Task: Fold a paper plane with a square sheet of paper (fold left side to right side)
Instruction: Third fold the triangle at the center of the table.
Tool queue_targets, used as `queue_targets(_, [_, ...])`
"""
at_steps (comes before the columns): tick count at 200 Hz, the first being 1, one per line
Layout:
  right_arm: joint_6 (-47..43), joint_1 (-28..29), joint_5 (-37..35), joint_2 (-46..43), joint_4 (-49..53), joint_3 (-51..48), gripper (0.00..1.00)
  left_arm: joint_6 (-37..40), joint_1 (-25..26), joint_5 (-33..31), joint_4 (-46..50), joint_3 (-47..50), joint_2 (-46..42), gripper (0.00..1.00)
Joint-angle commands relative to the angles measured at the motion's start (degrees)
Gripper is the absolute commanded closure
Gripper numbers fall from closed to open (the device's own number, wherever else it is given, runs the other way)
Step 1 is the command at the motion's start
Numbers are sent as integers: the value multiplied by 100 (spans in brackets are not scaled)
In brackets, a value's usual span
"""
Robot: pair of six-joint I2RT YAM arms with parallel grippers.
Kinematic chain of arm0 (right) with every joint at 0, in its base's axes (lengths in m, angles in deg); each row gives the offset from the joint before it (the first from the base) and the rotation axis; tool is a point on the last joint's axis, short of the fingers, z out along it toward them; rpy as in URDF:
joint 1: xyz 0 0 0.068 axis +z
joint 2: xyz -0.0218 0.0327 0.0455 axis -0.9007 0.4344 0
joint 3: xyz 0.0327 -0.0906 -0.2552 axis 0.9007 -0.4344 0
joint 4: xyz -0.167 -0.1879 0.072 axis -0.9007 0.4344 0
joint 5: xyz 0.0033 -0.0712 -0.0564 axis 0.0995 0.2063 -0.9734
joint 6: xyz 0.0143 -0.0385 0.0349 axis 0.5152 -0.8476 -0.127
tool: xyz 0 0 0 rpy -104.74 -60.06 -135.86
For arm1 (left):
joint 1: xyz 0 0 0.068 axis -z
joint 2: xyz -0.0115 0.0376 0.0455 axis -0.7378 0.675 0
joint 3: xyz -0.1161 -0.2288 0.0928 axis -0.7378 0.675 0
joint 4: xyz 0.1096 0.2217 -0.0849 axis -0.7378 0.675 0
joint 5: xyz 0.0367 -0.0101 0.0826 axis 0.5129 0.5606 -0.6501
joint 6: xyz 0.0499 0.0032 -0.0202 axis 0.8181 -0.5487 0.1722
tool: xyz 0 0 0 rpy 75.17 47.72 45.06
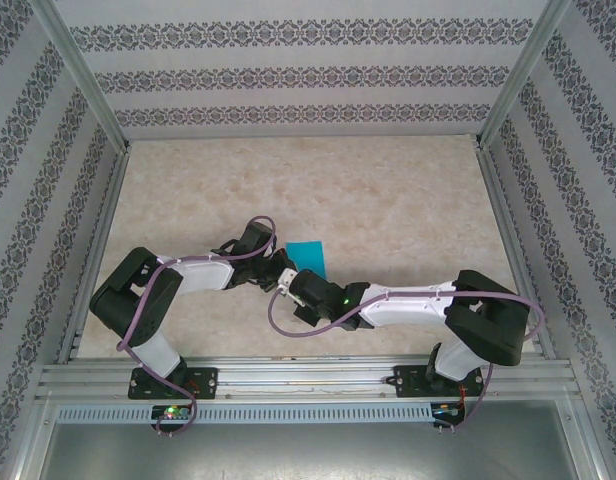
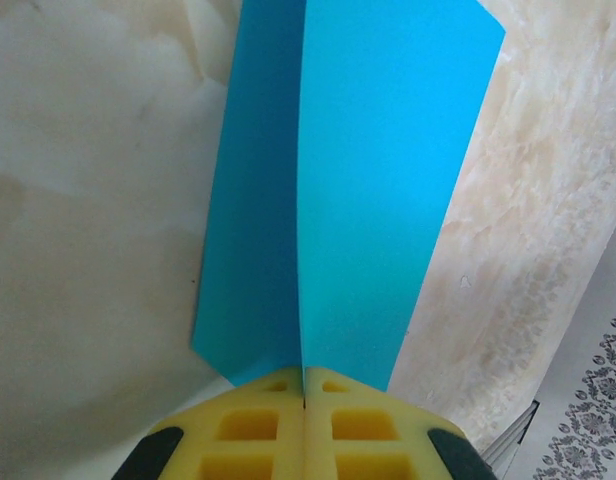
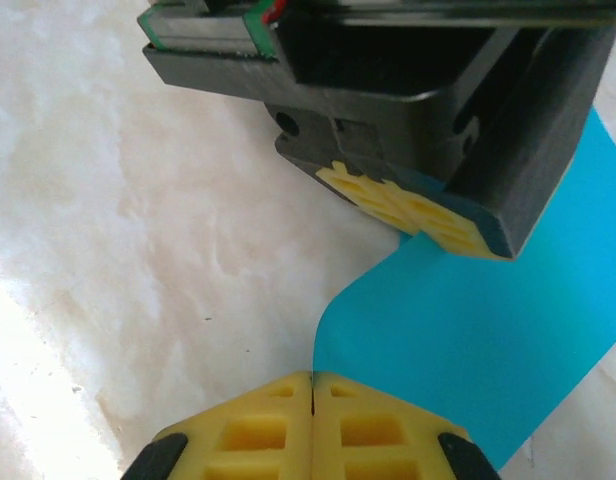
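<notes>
The left gripper (image 2: 304,395), shut, pinches the blue paper sheet (image 2: 368,200) near the middle of the table (image 1: 388,190), holding it bent, while the closed right gripper (image 3: 313,385) apparently nips its edge for folding across.

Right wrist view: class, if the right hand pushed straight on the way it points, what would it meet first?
Probably the square sheet of paper, curling beyond the right hand's shut tips; the left hand gripping that sheet lies further on. Depth unclear.

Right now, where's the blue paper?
In the top view, the teal-blue sheet of paper is near the middle of the table, beyond both wrists; the left gripper pinches its fold and the right gripper is shut on its edge.
</notes>
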Motion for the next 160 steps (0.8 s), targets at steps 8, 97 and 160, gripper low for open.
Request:
queue_targets(8, [343,-210,460,-301,58,-187,100,270,-12,85,200,-197,-155,80])
queue_targets(97, [1041,-1155,2357,-787,-32,-496,100,1300,-574,456,1182,-559,-747,72])
queue_targets(160, [1256,-1450,2976,-675,-105,-504,100,1686,-327,993,1058,-1499,521,83])
